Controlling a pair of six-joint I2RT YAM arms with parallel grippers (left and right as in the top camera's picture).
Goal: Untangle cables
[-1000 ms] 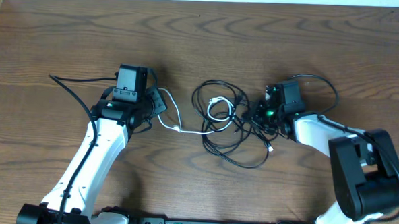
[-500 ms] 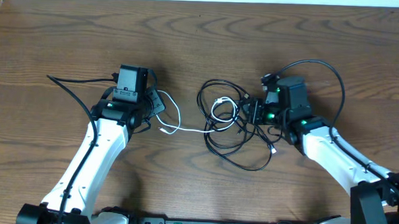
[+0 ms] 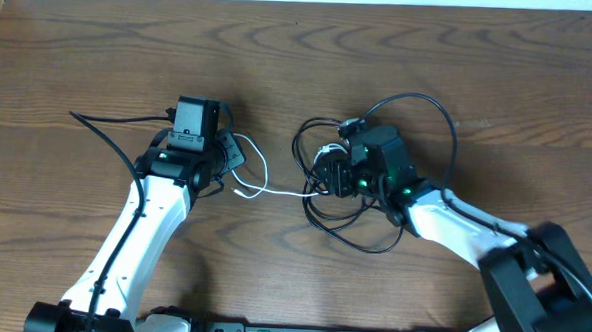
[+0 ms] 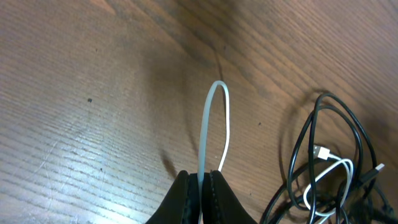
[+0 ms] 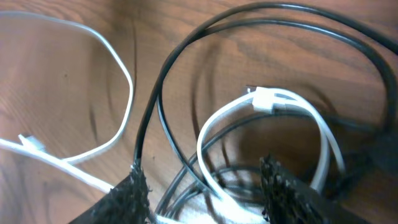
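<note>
my left gripper [image 4: 200,185] is pinched tight on the white cord [image 4: 216,112], which arches up out of the fingertips and drops back down just beside them. from there it runs off to that hand's right, into the heap of black cords [image 4: 323,137] on the table [image 4: 74,93]. my right gripper [image 5: 205,190] sits over that heap with its fingers apart, a coiled loop of the white cord and a couple of black strands lying between them. i think nothing is gripped there, though contact is hard to judge in the wrist view.
</note>
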